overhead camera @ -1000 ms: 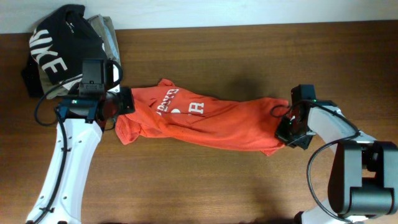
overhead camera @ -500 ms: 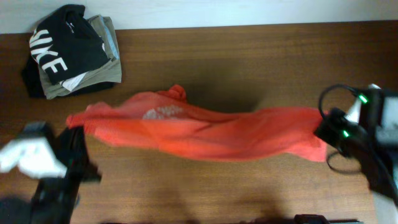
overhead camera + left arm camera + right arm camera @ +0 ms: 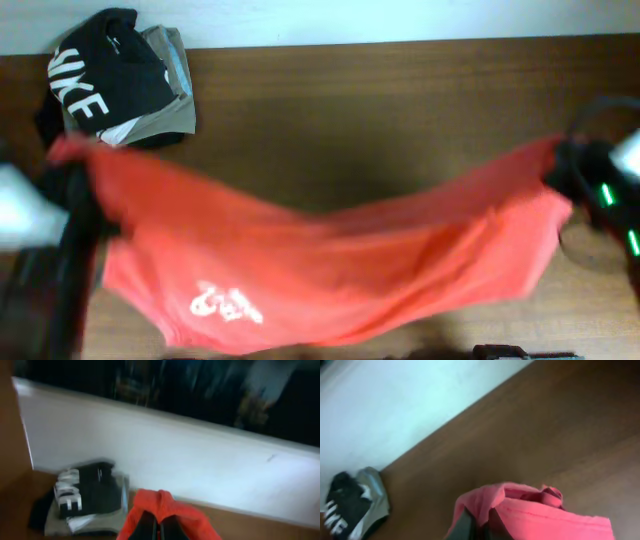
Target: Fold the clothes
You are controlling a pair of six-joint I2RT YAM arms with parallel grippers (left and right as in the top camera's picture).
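Observation:
The clothes, one red-orange T-shirt (image 3: 300,270), hang spread wide in the air between my two arms, motion-blurred, with the white lettering (image 3: 225,300) low at the front left. My left gripper (image 3: 75,170) is shut on the shirt's left end. In the left wrist view red cloth (image 3: 160,502) bunches over its dark fingers (image 3: 150,527). My right gripper (image 3: 562,170) is shut on the right end. The right wrist view shows a fold of the shirt (image 3: 545,517) pinched between its fingers (image 3: 467,527).
A black garment with large white letters (image 3: 100,75) lies on folded olive-grey garments (image 3: 170,110) at the back left corner of the brown table (image 3: 380,110). A white wall (image 3: 200,455) runs behind the table's back edge.
Both grippers have swung outward and up with the shirt. It went from lying bunched on the table to hanging stretched and spread in the air, lettering now low at the front.

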